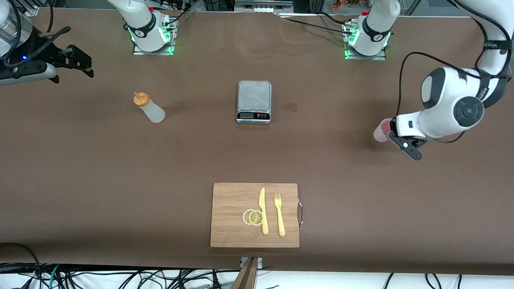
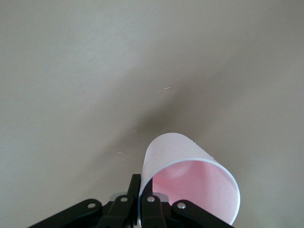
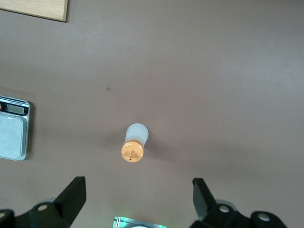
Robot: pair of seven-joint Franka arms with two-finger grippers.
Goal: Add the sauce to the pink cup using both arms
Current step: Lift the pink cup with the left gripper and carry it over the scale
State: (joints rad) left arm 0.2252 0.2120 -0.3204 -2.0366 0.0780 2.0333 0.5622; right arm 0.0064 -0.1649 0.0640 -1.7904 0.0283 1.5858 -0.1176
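- A wide, matte brown table point(image 1: 120, 168) filled the scene under even light.
- Tangled black cables point(image 1: 120, 277) lay along its front edge, on a white floor.

Robotics lab; two bench-mounted arm bases point(image 1: 150, 34) w/ green lights; loose cables point(image 1: 120, 277); brown-covered table point(image 1: 80, 168).

Surface point(image 1: 120, 168): matt brown covering, smooth, faint creases, one small glossy stain point(image 1: 290, 106) beside the scale. Scale point(image 1: 254, 95): brushed steel top, dull sheen, dark glossy display strip. Bottle point(image 1: 151, 110): translucent whitish plastic, matt, orange plastic cap. Cup point(image 2: 190, 178): thin pale pink plastic, smooth, slightly translucent. Board point(image 1: 233, 224): light wood, visible grain, metal handle. Knife point(image 1: 263, 210) and fork point(image 1: 279, 214): yellow plastic, smooth. End effectors: black matt.
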